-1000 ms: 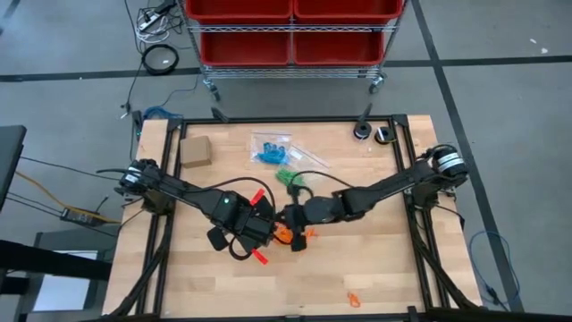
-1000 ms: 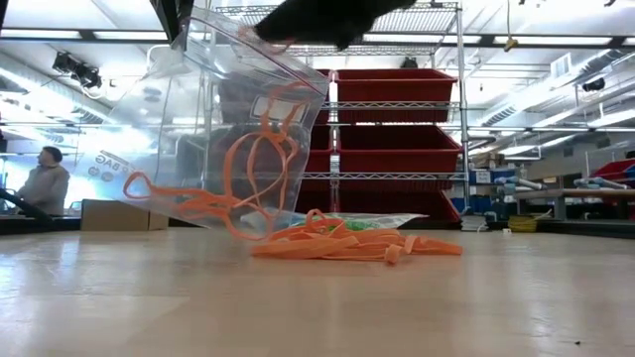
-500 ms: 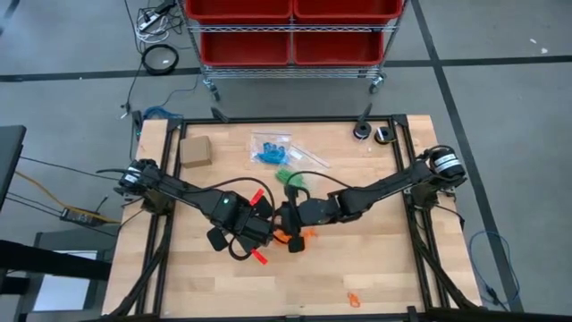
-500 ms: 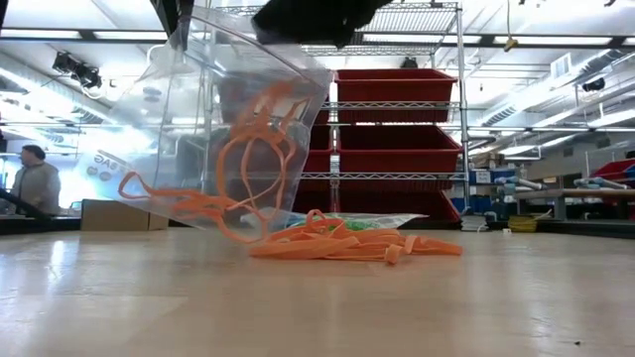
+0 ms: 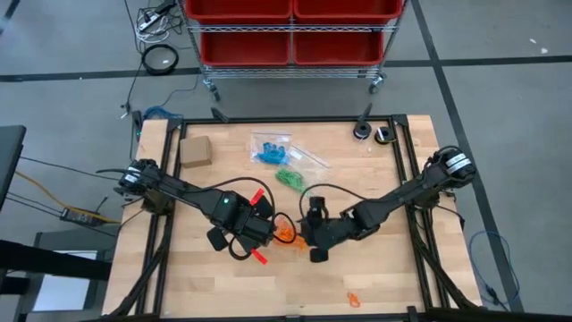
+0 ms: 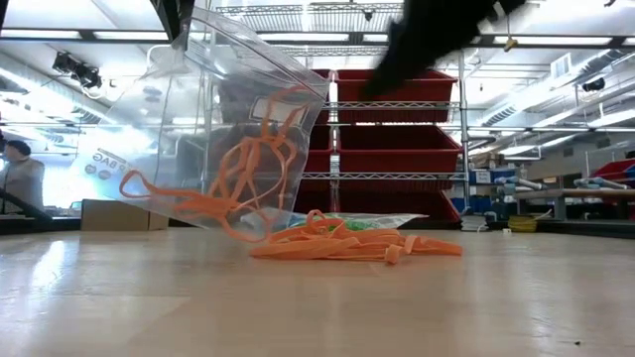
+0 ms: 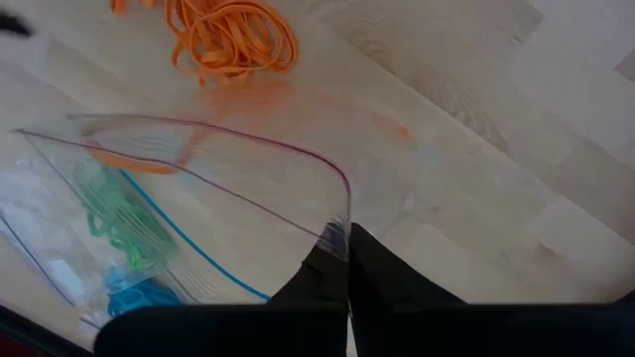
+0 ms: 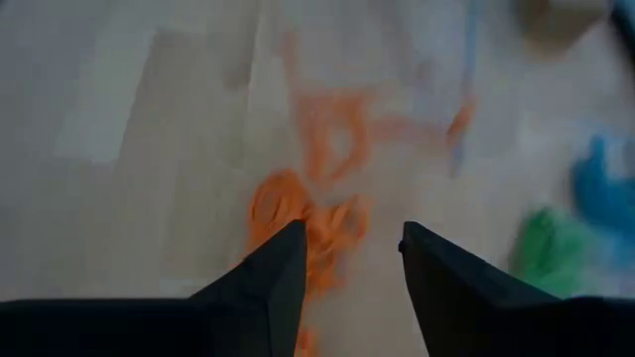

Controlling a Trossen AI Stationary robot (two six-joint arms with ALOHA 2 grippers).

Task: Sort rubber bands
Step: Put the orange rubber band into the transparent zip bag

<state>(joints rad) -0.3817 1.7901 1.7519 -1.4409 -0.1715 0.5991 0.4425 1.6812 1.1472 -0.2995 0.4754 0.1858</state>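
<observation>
A clear zip bag (image 6: 213,129) hangs tilted below my left gripper (image 7: 340,238), which is shut on its rim left of the table's middle. Orange rubber bands (image 6: 248,169) lie inside the bag. A loose pile of orange rubber bands (image 5: 284,232) (image 6: 347,243) rests on the table beside the bag's mouth. My right gripper (image 8: 352,233) (image 5: 304,240) stands open just right of this pile, slanting down at it with nothing between its fingers. My left gripper pinches the bag's top rim (image 7: 342,213) between its two fingers, coming from above and pointing down. The bag hangs open and tilted below the fingers, its mouth toward the pile and its lower end (image 6: 233,226) down by the table.
A bag of blue bands (image 5: 269,148) and a bag of green bands (image 5: 288,177) lie behind the pile. A cardboard box (image 5: 195,150) sits at the far left. One orange band (image 5: 353,299) lies near the front edge. Bare wood lies at the near right.
My right gripper has drawn back from above the bag's mouth toward the table's right and near edges, sinking a little and tipping more steeply down. The bag and the pile have kept their place.
</observation>
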